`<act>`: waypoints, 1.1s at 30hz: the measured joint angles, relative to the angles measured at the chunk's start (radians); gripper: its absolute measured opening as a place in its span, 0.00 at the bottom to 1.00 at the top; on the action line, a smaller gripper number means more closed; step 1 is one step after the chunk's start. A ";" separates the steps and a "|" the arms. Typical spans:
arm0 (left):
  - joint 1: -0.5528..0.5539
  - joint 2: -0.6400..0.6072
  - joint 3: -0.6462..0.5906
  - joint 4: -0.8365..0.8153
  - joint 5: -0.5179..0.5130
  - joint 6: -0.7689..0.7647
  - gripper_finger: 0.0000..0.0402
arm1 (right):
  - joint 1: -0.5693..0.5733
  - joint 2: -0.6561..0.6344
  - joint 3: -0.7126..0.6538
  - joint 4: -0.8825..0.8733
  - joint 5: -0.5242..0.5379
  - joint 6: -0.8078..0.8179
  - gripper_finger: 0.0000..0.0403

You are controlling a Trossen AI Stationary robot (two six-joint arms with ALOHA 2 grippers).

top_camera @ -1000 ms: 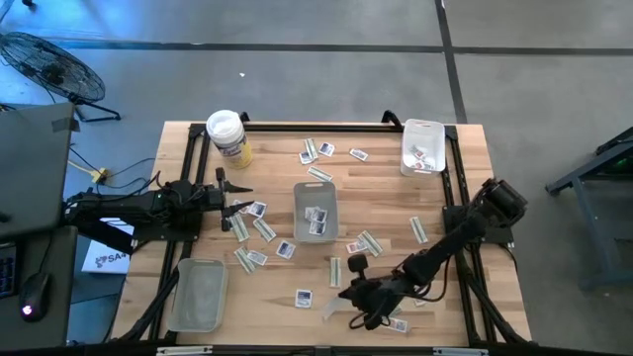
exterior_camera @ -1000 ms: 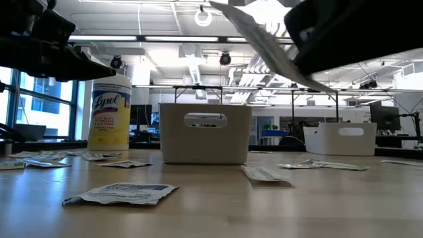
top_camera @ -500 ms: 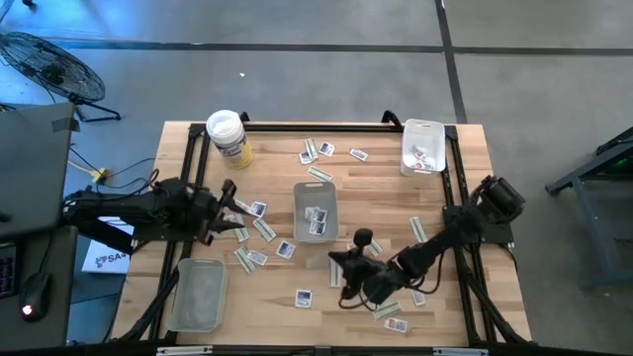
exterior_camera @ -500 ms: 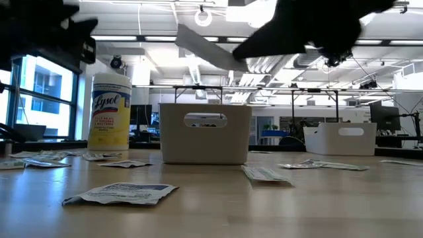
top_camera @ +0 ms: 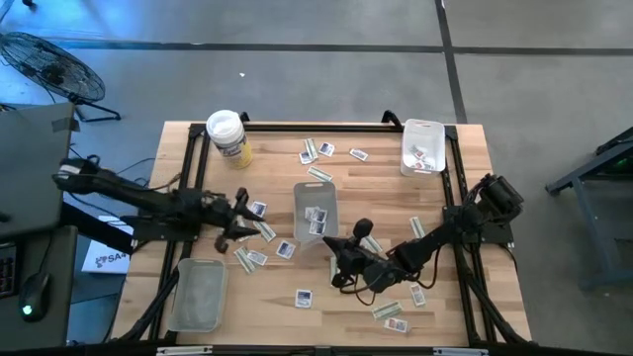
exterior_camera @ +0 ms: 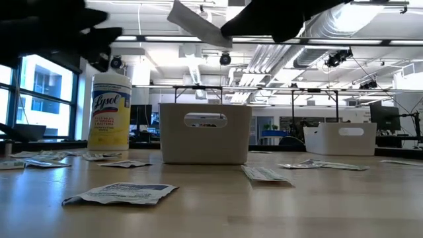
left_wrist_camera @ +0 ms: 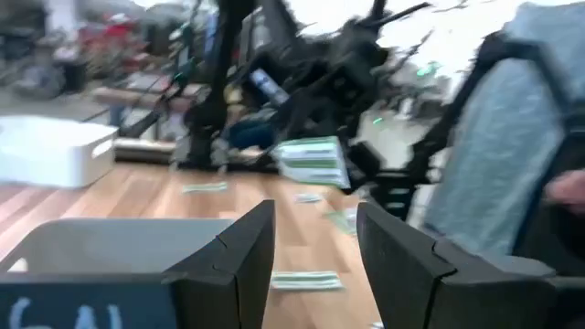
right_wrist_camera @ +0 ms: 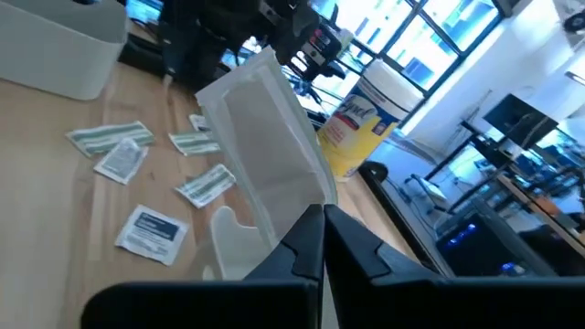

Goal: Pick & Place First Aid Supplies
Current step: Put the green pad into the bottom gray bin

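1. Moved since the earlier frame: the left gripper (top_camera: 240,220) has been carried rightward over scattered packets (top_camera: 259,231); its fingers (left_wrist_camera: 239,249) are parted and empty.
2. At the table (top_camera: 455,311) centre, a clear tray (top_camera: 315,211) is seen.
3. Just right, the right gripper (top_camera: 339,259), raised, is clamped on a pale packet (right_wrist_camera: 265,151).

Pale wooden table (top_camera: 465,158) with visible grain, translucent plastic trays (top_camera: 316,210), matt paper-like packets (exterior_camera: 120,193).
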 joint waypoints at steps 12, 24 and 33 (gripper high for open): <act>-0.026 0.573 0.379 0.004 -0.071 0.002 0.45 | 0.027 0.000 0.000 -0.065 0.100 -0.024 0.00; -0.025 0.681 0.555 -0.138 -0.050 0.028 0.56 | 0.070 -0.002 0.000 -0.153 0.241 0.002 0.00; -0.026 0.681 0.555 -0.128 -0.085 0.025 0.56 | 0.088 -0.002 0.000 -0.197 0.281 0.063 0.00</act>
